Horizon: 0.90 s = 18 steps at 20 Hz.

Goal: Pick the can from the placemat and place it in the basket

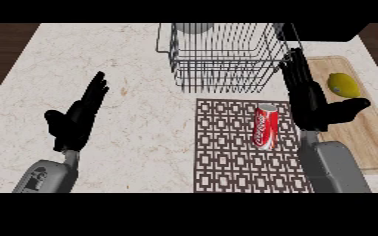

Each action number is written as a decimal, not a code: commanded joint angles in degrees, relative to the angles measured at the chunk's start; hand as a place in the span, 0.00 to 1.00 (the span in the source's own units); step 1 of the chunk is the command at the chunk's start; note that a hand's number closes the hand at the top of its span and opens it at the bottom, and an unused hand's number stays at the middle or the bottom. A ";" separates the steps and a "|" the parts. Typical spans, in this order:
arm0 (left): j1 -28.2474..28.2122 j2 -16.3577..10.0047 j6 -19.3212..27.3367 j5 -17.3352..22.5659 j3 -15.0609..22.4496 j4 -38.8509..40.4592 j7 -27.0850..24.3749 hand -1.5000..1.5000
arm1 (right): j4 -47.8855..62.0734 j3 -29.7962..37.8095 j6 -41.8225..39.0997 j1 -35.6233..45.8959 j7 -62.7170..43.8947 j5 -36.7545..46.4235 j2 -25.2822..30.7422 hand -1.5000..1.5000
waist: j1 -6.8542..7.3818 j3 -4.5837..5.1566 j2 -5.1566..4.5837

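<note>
Can [266, 126] stands on the placemat [229, 155], just left of the right hand [313, 109] and apart from it. Right hand: open, fingers straight, thumb spread to the right, holding nothing. Left hand [74, 122]: open and empty, resting well to the left over the bench [140, 85].

Step in hand, as judged: approach, with the grasp not yet made. The next move calls for shifting the right hand leftward to the can, curling fingers and thumb round its side, lifting, then carrying it forward into the wire basket [221, 77], which sits just past the placemat's far edge.
</note>
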State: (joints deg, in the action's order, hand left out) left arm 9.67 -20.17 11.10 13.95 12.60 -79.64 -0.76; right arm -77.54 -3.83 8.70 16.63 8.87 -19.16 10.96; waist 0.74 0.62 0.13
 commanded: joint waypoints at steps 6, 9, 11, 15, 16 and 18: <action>-0.52 1.05 4.61 0.31 -4.14 -6.58 -2.97 0.50 | 4.55 -1.44 16.92 2.16 -33.67 12.23 12.21 1.00 | 0.65 0.24 0.87; -0.13 3.95 3.45 1.82 -2.30 -7.12 -2.46 0.50 | 4.43 -13.84 12.32 9.78 -40.02 16.77 7.56 1.00 | 3.61 -0.10 -0.24; -0.90 5.31 4.21 0.10 0.28 -8.31 -2.92 0.50 | 6.42 -15.28 15.99 9.48 -44.79 20.59 7.63 0.00 | 4.56 -0.03 -0.41; -0.46 5.99 4.59 -0.19 0.20 -7.31 -3.79 0.50 | 8.26 -17.32 21.98 11.42 -55.03 30.05 10.28 0.00 | 4.21 0.27 -0.80; -1.39 5.76 4.53 -0.31 0.84 -8.21 -2.93 0.50 | 8.59 -17.88 20.84 11.54 -57.88 32.31 13.13 0.00 | 4.82 0.44 -0.44; -0.68 5.24 4.28 -0.37 0.57 -8.01 -2.64 0.50 | 9.50 -19.87 16.28 11.68 -62.50 36.28 18.76 0.00 | 4.24 0.80 -0.46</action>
State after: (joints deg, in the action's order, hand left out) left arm 8.92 -15.04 15.28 13.95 12.74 -87.34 -3.51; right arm -76.33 -18.74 29.40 26.16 -42.48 11.17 26.30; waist 3.66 2.42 2.39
